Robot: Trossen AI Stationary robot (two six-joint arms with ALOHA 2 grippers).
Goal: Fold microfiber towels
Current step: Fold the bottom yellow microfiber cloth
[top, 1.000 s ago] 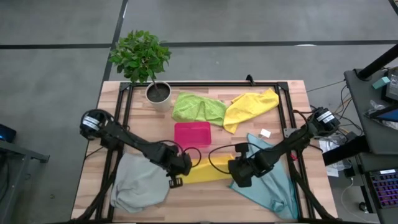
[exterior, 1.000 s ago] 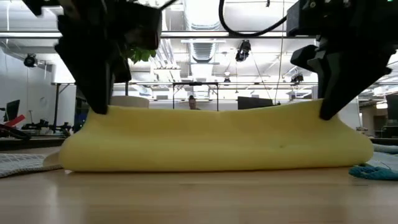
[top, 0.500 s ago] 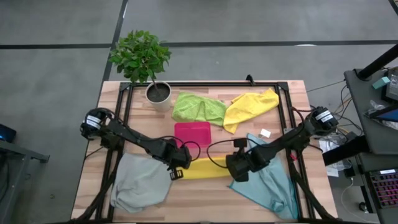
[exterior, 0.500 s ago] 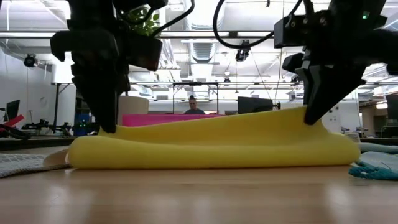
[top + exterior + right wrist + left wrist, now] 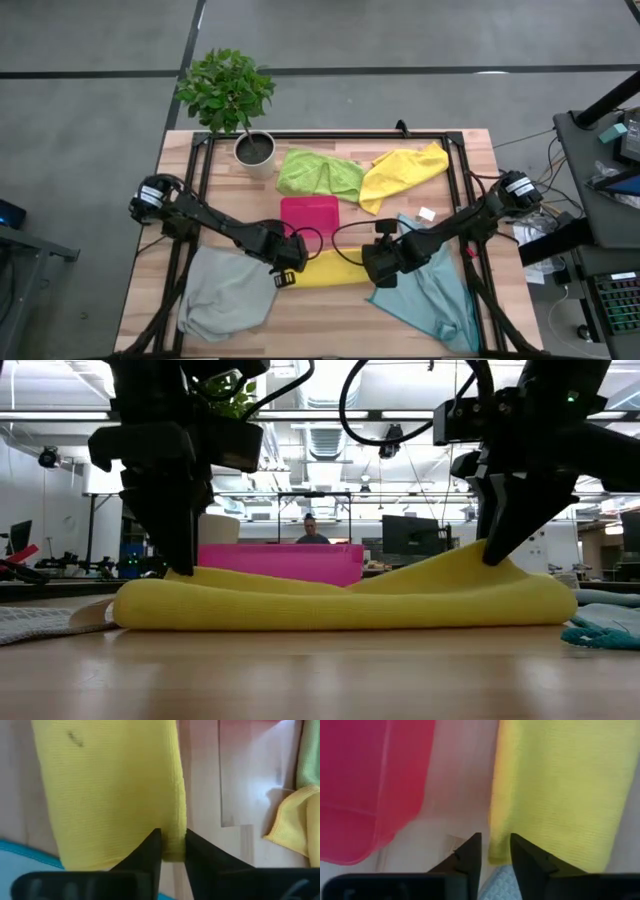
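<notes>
Wooden table [image 5: 330, 310], folded yellow towel [image 5: 335, 270] lengthwise between left gripper [image 5: 283, 277] and right gripper [image 5: 371, 275], both opening at its edge.

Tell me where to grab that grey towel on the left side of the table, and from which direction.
Grip the grey towel at its upper corner nearest the left gripper, coming straight down from above. It lies crumpled flat on the table with nothing on top, so a raised fold at that edge likely gives the fingers something to pinch.

Matt woven-cloth yellow towel [image 5: 340, 600], wooden table [image 5: 320, 680]
</notes>
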